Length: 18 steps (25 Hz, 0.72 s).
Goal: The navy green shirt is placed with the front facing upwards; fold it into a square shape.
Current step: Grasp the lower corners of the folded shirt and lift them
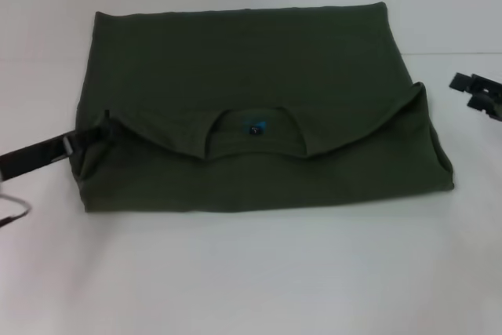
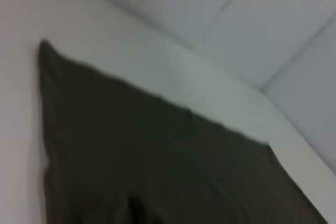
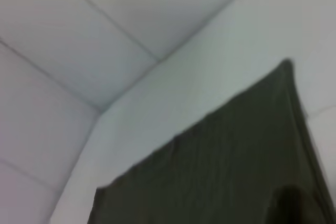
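Folded navy green shirt [image 1: 259, 107] edge beside left claw [image 1: 100, 132]; right claw [image 1: 476, 93] hangs apart, released

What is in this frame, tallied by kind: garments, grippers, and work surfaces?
Garments: 1, the navy green shirt, folded, collar up.
Grippers: 2, the left gripper at the shirt's left edge, the right gripper off its right side.
Work surfaces: 1, the white table.
Total: 4

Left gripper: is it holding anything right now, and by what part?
The left gripper is at the navy green shirt, on its folded left edge; a grip cannot be told. The right gripper is apart, holding nothing.
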Tool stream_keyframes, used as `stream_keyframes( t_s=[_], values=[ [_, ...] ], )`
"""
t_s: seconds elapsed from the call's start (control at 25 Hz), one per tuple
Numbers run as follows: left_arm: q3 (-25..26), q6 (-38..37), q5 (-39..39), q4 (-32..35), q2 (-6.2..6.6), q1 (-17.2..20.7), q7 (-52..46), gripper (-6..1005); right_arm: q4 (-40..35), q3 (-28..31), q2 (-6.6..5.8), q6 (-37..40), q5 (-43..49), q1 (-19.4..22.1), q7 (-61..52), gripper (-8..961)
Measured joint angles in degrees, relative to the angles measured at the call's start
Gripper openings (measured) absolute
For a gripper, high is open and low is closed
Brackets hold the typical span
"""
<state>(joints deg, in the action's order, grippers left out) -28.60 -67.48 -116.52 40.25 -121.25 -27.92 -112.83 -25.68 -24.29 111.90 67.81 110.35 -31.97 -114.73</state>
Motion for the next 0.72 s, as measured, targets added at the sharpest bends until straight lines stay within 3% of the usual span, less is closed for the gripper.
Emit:
stream_keyframes(
  t_s=[0.16, 0.28, 0.44, 0.72],
  values=[
    [3.07, -12.37, -14.50, 6.27, 3.85, -1.15, -14.79, 623, -1.59, -2.75, -3.25, 4.75, 3.54, 0.69, -8.71, 774],
    [6.06, -17.21, -23.24, 9.84, 5.49, -2.57, -19.09, 621, -3.69, -2.95, -4.12, 7.04, 5.96, 1.31, -12.21, 772],
    [6.57, -17.80, -27.63, 10.20, 6.21, -4.03, -20.39, 619, -4.80, -3.00, -4.28, 7.51, 7.01, 2.26, -12.88, 768],
    [4.56, -14.07, -28.92, 4.45, 6.26, -6.32, -21.28, 616, -4.75, -3.08, -3.96, 7.39, 7.79, 2.60, -12.50, 766]
  ],
)
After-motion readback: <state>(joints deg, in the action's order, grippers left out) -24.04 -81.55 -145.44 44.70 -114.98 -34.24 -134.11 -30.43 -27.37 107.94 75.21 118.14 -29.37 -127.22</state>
